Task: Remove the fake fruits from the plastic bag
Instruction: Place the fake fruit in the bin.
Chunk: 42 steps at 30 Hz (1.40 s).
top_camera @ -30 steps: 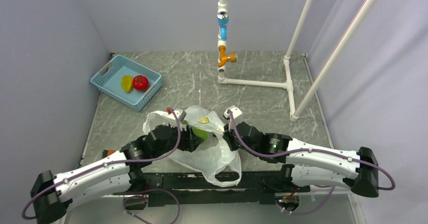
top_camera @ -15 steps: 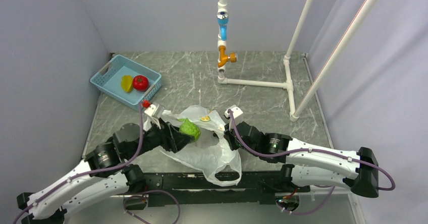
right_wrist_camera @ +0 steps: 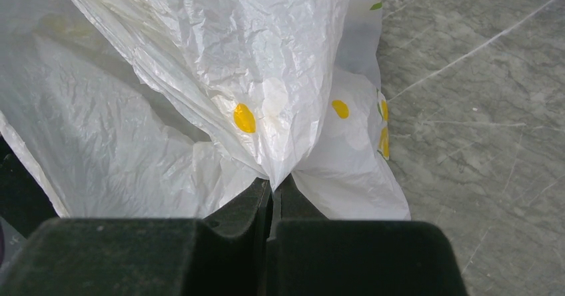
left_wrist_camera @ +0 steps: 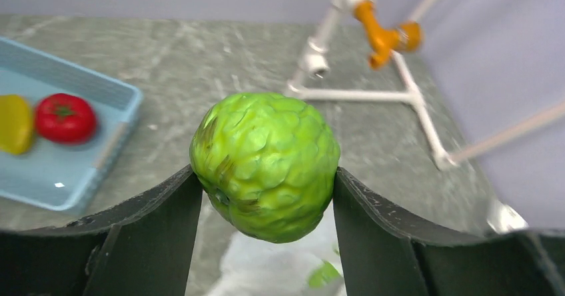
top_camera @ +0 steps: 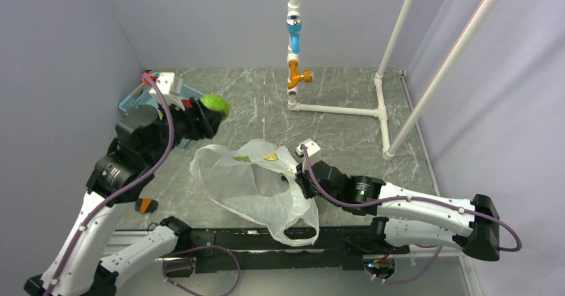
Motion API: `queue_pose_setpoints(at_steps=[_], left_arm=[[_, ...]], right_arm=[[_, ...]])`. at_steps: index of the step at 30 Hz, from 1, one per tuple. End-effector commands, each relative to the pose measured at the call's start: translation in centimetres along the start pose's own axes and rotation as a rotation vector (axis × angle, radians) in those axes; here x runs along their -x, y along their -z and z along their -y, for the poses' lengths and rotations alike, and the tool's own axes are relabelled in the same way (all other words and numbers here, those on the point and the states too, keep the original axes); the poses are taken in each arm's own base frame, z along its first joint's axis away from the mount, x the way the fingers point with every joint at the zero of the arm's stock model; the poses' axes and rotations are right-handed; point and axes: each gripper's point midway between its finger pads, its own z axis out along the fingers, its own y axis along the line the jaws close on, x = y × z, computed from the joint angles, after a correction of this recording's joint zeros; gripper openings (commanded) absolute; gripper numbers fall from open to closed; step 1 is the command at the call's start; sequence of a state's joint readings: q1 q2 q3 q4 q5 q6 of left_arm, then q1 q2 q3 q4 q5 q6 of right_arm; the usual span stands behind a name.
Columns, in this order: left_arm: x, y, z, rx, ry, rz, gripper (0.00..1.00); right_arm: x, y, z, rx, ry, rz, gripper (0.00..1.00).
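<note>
Here, the left hand (held high) clamps the green fruit.

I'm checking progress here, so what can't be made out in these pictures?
- Inside the plastic bag: crinkled film hides any fruit left in it, in both the top and right wrist views.
- The blue basket: the left arm covers most of it in the top view; the left wrist view's edge cuts it off.

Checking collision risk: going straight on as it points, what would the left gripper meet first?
Likely the upright pipe or the wall behind it; the green fruit it holds hides the line.
</note>
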State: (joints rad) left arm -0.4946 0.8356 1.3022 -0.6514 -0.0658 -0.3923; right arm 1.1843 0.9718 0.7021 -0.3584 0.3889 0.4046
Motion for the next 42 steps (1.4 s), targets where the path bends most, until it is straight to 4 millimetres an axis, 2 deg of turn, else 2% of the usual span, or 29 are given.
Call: queue_pose_setpoints(at_steps=[1,3,5,8,11,14,23,29,33,38,42], left_arm=[[3.7,-0.9,-4.3,0.129,-0.033,0.086,0.21],[4.6,-1.4,-8.2,0.243,-0.007,0.125,0.21],[4.5,-2.3,-11.7,0.331,0.003,0.143,0.22],[2.0,-4.2,-17.7,0.481,0.028,0.067,0.21],[-0.5,-5.8,-21.7,0.553,0.039,-0.011,0.2],[-2.5,-6.8,-24.5,0.582,0.063,-0.046,0.2],[-6.6,-10.3,-28.1,0.477,0.274,-0.163,0.23],[-9.5,-11.1,-30.6,0.486,0.361,-0.245,0.28],[-10.8,-11.4,-31.1,0.499,0.386,-0.292,0.32],[-11.4,-11.3,-31.4,0.514,0.399,-0.326,0.44],[-11.8,-11.1,-31.7,0.531,0.399,-0.335,0.64]], right_arm=[[2.1,1.0,-0.4,0.019,-0.043,0.051,0.0],[2.1,1.0,-0.5,0.022,-0.047,0.053,0.0],[2.1,1.0,-0.5,0.022,-0.047,0.048,0.0],[1.9,0.8,-0.6,0.021,-0.042,0.039,0.0],[1.8,0.7,-0.5,0.019,-0.037,0.034,0.0],[1.6,0.4,-0.5,0.012,-0.025,0.024,0.0],[1.5,-0.5,-1.1,0.021,-0.017,0.007,0.0],[1.1,-0.6,-1.4,0.035,-0.019,-0.005,0.0],[1.3,-0.4,-1.4,0.038,-0.028,0.002,0.0],[1.5,-0.1,-1.3,0.04,-0.034,0.01,0.0],[1.5,0.1,-1.3,0.044,-0.038,0.012,0.0]])
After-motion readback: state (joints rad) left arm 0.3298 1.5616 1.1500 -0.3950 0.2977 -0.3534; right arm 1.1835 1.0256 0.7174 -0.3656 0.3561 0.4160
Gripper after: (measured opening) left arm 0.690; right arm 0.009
